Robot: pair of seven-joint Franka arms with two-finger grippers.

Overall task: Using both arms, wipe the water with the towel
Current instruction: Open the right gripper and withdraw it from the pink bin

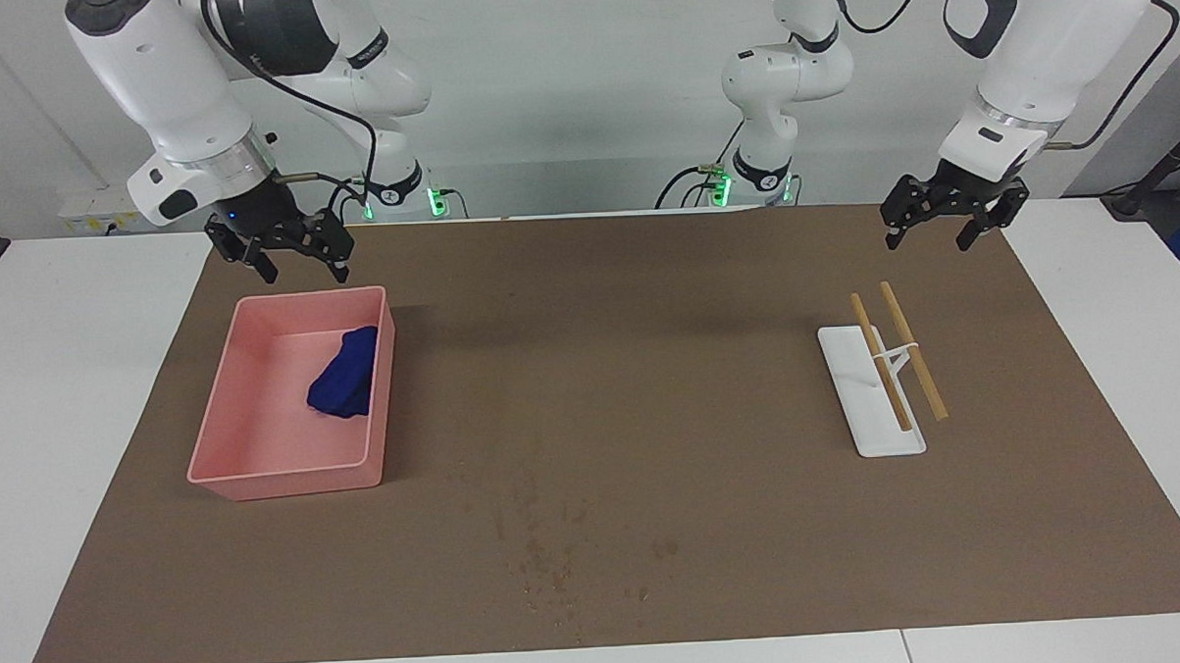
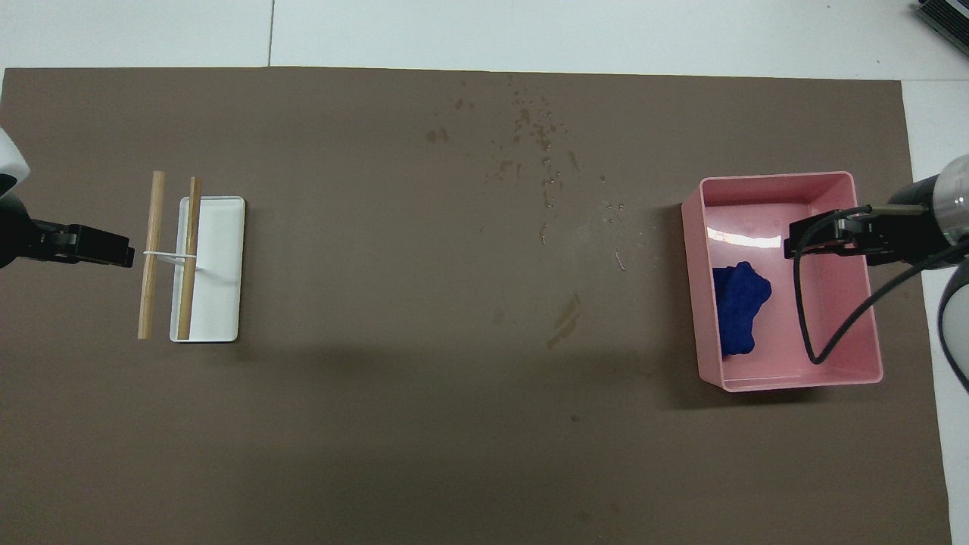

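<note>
The deep-blue towel [image 1: 344,379] [image 2: 738,306] lies bunched inside the pink tray [image 1: 276,472] [image 2: 780,179], against the wall that faces the middle of the table. My right gripper [image 1: 301,273] [image 2: 792,246] hangs open and empty in the air over the tray, clear of the towel. My left gripper [image 1: 927,243] [image 2: 121,256] waits open and empty over the mat at the left arm's end, above the spot beside the white rack. Small water spots [image 1: 549,566] [image 2: 534,132] dot the brown mat farther from the robots than the tray.
A white rack [image 1: 872,400] [image 2: 216,272] with two wooden sticks stands at the left arm's end of the brown mat [image 1: 611,370]. A black cable [image 2: 806,325] loops from the right wrist over the tray.
</note>
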